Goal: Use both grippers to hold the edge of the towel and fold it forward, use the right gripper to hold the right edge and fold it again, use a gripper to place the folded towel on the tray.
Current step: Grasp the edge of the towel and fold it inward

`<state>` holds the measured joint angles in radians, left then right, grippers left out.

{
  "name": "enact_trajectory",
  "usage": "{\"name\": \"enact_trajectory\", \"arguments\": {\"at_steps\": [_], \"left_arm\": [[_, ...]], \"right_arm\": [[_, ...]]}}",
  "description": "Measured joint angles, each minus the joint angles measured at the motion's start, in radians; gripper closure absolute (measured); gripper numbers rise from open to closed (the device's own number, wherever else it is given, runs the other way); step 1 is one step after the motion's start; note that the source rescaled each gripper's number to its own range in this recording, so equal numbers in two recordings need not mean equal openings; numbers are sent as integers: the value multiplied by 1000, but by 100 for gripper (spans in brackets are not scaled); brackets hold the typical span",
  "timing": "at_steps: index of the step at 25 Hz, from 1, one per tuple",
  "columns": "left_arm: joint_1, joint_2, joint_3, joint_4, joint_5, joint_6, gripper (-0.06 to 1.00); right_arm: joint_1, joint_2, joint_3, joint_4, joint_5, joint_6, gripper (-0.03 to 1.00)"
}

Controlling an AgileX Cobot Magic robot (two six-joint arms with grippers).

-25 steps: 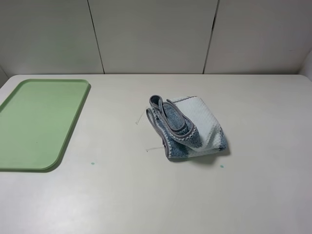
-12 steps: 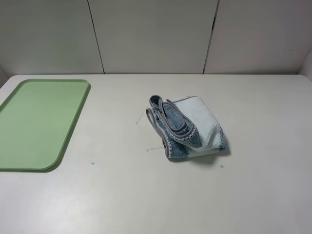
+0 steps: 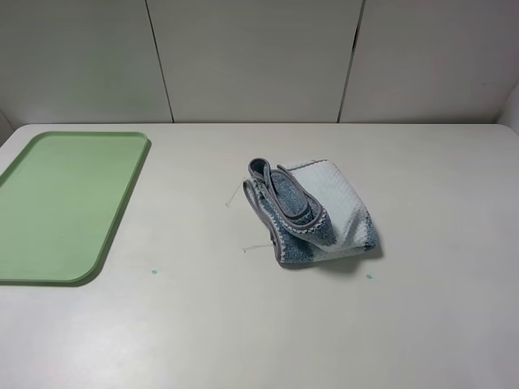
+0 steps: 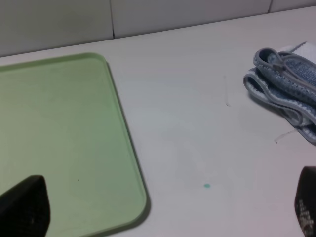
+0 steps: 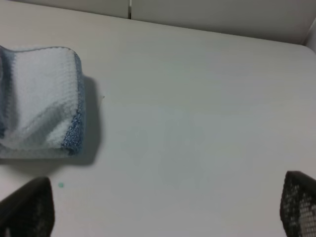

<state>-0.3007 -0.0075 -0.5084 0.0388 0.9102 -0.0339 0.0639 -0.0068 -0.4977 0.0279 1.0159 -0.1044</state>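
1. Pale wall panels stand behind a plain off-white counter (image 3: 243, 324), which carries only two things: the tray (image 3: 65, 203) at the left and the towel (image 3: 312, 212) near the middle, well apart from each other.
2. Neither arm shows in the high view. Each wrist view shows only two dark fingertips at the sides of its picture.
3. The left gripper (image 4: 165, 210) has its jaws spread wide with nothing between them but bare counter and a corner of the tray.
4. The right gripper (image 5: 162, 205) is likewise wide open and empty, with the towel off to one side.
5. The towel is no flat sheet. It lies as a loose, lumpy bundle, doubled over itself, with a pale whitish waffle panel on its right side and slate-blue terry on its left.
6. The grey edge of the towel (image 3: 268, 212) curls in loops over the top and left of the bundle, and a few stray threads trail onto the counter.
7. My reading is that the first fold is the step in hand and has not begun, since no jaws are near the cloth.
8. The next move calls for both arms to come in over the bundle and each find a stretch of hem. Because the hem is looped and layered, picking out a single layer rather than a stack looks like the hard part.
9. The light-green tray is bare and waits for the last step.
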Motion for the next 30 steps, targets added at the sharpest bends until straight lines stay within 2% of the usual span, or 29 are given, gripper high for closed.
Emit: {"name": "enact_trajectory", "arguments": {"at_steps": [10,14,23,30], "left_arm": [[0,0,0,0,-3,0,-5],[0,90,0,-21,-21,0,-5],[0,505,0,-168,-258,0,-5],[-21,854,0,-316,-525,12,-5]], "right_arm": [[0,0,0,0,0,0,-3],[0,0,0,0,0,0,-3],[0,0,0,0,0,0,-3],[0,0,0,0,0,0,-3]]}}
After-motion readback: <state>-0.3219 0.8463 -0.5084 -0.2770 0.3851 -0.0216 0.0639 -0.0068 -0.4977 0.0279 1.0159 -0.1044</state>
